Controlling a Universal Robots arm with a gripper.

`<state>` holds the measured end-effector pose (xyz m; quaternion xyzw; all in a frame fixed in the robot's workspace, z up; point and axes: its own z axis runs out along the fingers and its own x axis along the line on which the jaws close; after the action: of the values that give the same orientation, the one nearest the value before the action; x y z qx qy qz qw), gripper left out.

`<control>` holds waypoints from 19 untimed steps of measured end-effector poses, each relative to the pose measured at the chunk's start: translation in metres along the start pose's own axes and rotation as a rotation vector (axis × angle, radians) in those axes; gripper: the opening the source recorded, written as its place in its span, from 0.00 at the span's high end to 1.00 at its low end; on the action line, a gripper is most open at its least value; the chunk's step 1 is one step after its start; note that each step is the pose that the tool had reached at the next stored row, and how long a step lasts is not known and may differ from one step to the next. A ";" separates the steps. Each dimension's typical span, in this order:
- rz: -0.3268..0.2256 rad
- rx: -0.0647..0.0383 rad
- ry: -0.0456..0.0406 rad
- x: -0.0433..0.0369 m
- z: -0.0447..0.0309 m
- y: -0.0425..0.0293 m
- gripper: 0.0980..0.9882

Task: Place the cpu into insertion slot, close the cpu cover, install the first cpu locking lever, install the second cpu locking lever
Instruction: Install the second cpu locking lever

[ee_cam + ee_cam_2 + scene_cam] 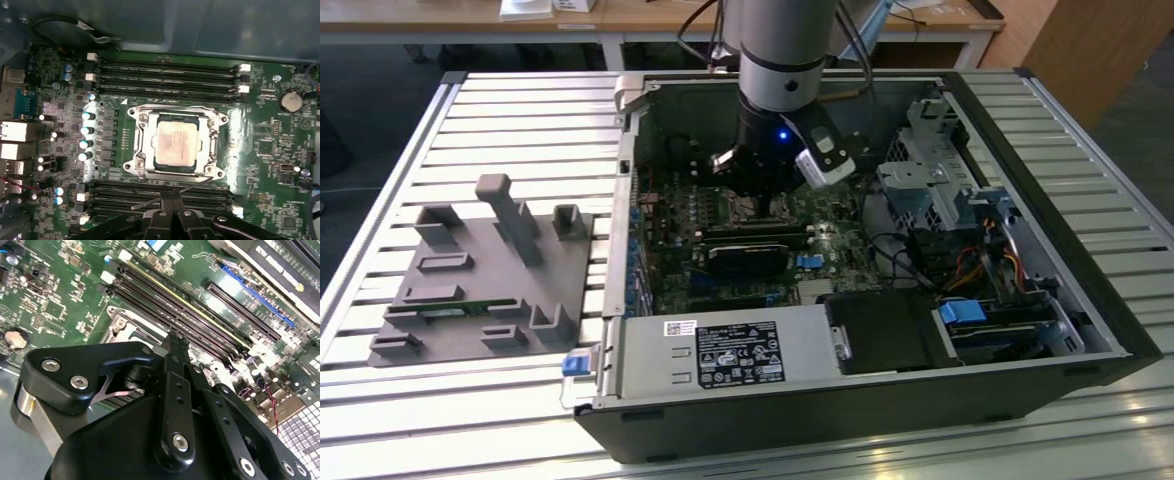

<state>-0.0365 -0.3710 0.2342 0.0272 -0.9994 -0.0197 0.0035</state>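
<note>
1. My gripper (172,196) hangs low over the green board (260,140) inside the open computer case (1107,330), its two black fingertips pressed together with nothing between them.
2. In the first wrist view the cpu (176,143) lies flat in the slot (156,162): a small square with a pale silvery-beige face, slightly blotchy, with a thin dark rim around it.
3. The cover (213,138), a thin silver frame with a square cut-out, lies down around the cpu, and the chip's face shows through the opening.
4. Round screw heads sit at the cover's corners.
5. A thin wire lever (167,197) slants across the black memory slots (165,75) just beside the socket, passing close to my closed tips; I cannot tell whether I touch it.
6. In the second wrist view my fingers (176,365) point down at the socket's metal edge (122,325), with the long black slots (200,325) running beside it.
7. In the exterior view my arm (781,50) reaches straight down into the case, gripper (754,195) over the socket area, above a black block (747,250).
8. A grey fixture (487,285) sits on the slatted table (480,420), to the exterior view's left of the case.
</note>
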 end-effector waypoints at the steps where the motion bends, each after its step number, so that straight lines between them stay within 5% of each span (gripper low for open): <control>1: 0.000 0.000 0.0000 0.0008 0.0004 0.0000 0.99; 19: 0.000 -0.005 -0.0001 0.0012 0.0060 -0.0002 0.99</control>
<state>-0.0377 -0.3710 0.2283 0.0272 -0.9994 -0.0223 0.0035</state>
